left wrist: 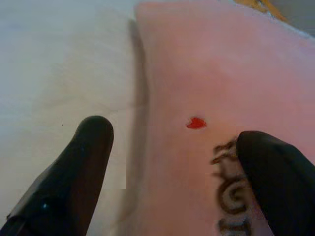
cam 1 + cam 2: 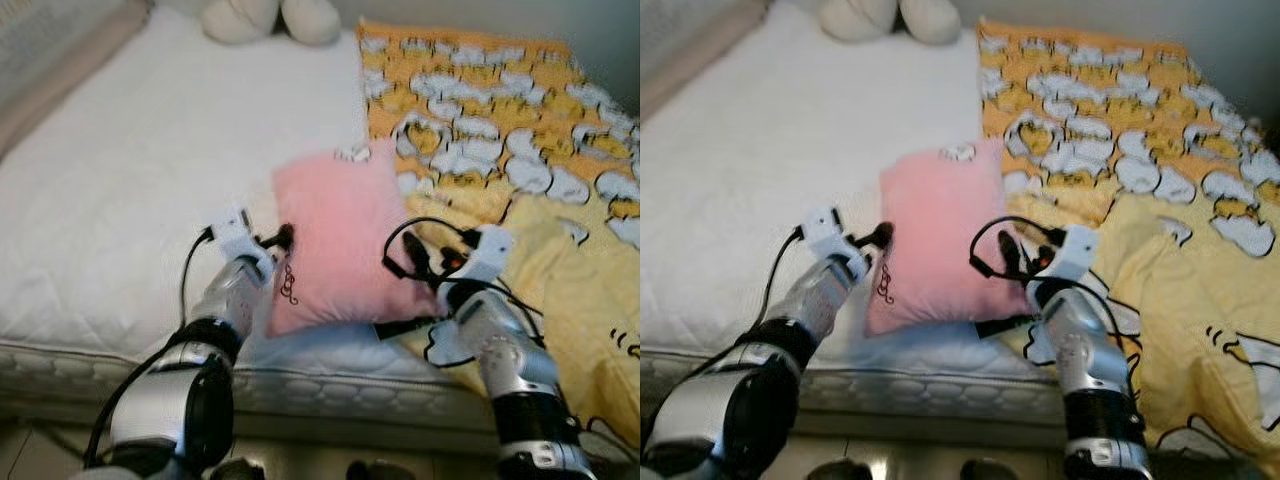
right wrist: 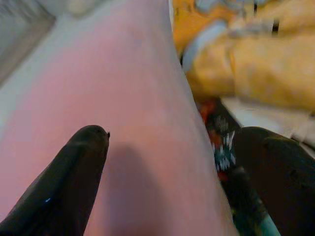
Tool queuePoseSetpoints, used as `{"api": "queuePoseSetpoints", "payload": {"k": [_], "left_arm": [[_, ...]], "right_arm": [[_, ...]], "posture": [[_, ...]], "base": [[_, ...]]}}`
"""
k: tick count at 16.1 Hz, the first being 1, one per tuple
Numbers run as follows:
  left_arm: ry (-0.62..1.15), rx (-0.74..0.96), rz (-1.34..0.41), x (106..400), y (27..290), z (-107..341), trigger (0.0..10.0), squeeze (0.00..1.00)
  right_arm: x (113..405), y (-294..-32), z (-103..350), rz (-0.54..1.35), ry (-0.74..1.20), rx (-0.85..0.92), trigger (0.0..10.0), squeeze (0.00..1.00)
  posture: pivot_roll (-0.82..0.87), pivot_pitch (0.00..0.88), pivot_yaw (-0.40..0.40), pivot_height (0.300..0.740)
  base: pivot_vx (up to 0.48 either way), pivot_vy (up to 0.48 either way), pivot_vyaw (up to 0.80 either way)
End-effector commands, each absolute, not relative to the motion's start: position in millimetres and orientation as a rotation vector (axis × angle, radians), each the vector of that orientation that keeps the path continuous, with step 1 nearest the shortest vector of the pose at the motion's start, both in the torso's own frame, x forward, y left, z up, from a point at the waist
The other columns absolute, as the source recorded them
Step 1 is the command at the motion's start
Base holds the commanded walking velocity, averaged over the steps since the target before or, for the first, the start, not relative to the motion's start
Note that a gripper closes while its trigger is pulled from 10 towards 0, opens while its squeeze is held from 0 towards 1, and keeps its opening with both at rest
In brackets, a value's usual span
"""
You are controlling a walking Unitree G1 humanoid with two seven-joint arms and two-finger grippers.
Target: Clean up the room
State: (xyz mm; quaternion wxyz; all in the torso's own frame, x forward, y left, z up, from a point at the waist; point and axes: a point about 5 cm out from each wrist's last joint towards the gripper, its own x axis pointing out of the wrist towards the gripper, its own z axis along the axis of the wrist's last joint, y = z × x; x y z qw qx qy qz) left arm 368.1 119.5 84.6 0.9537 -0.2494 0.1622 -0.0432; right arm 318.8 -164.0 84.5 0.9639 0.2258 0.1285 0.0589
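Now both grippers straddle the soft pink rectangular cushion (image 2: pixel 340 240) on the white quilted mattress (image 2: pixel 130 200). Left gripper (image 2: pixel 282 238) at its 9 o'clock edge, right gripper (image 2: pixel 425 262) at 4 o'clock, fingers spread wide. Next, likely: close both, then lift.

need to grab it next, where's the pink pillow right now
The pink pillow lies near the front edge of the white mattress, between the left gripper and right gripper, with the yellow blanket on its right.

White sheet (image 2: pixel 130 200) lying open left of pink pillow (image 2: pixel 340 240); yellow blanket (image 2: pixel 520 150) crowding its right side.
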Motion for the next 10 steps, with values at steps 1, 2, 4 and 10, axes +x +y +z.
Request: {"api": "queuePoseSetpoints", "payload": {"k": [1,2,4,10], "left_arm": [[0.335,-0.525,-0.110,368.1,113.6,84.4,10.0,0.00],[0.331,-0.535,-0.116,368.6,111.2,85.3,10.0,0.00],[0.338,-0.553,-0.185,367.6,92.8,86.6,10.0,0.00],[0.435,-0.778,-0.227,352.7,63.4,69.7,0.0,0.00]], "right_arm": [[321.9,-162.5,87.6,0.130,0.246,0.454,10.0,0.10],[324.2,-160.1,87.5,0.136,0.246,0.456,10.0,0.10],[331.2,-147.4,82.0,0.155,0.276,0.491,10.0,0.10],[330.8,-119.4,71.4,0.197,0.339,0.665,0.0,0.11]], "posture": [[-0.15,0.201,-0.045,0.740],[-0.15,0.206,-0.047,0.740],[-0.17,0.250,-0.051,0.740],[-0.13,0.274,-0.075,0.740]], "base": [[0.000,0.000,0.00],[0.000,0.000,0.00],[0.000,0.000,0.00],[0.000,0.000,0.00]]}}
